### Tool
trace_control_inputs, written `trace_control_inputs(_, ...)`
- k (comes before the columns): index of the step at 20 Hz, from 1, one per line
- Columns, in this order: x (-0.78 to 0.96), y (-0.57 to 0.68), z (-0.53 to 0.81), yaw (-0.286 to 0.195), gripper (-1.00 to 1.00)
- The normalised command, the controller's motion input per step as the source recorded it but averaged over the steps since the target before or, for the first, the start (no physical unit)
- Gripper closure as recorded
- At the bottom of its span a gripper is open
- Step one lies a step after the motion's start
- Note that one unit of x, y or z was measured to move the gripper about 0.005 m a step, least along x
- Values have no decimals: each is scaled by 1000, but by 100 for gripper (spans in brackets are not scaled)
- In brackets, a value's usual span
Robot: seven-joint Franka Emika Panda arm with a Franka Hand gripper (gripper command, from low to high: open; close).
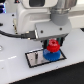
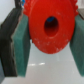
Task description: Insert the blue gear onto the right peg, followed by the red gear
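Exterior view shows the end effector [image 1: 54,44] clenched on the red gear [image 1: 54,47], hanging directly over the blue gear [image 1: 51,55], which lies on the plate [image 1: 34,59] near the desk's [image 1: 15,70] front edge. The right peg itself is hidden under the gears, so I judge the blue gear seated and the red gear in insertion. Wrist view shows green pads [image 2: 21,42] pressing both sides of the red gear [image 2: 50,27], its centre hole dark and open. To do this well: keep the gear level, centre that hole over the peg, lower slowly, and release only once it rests flat on blue.
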Motion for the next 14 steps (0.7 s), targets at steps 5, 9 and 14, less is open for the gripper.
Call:
trace_control_inputs(5, 152, -32, -271, 0, 100)
trace_control_inputs(9, 84, 0, -40, 0, -100)
trace_control_inputs(14, 2, 127, 305, 0, -100)
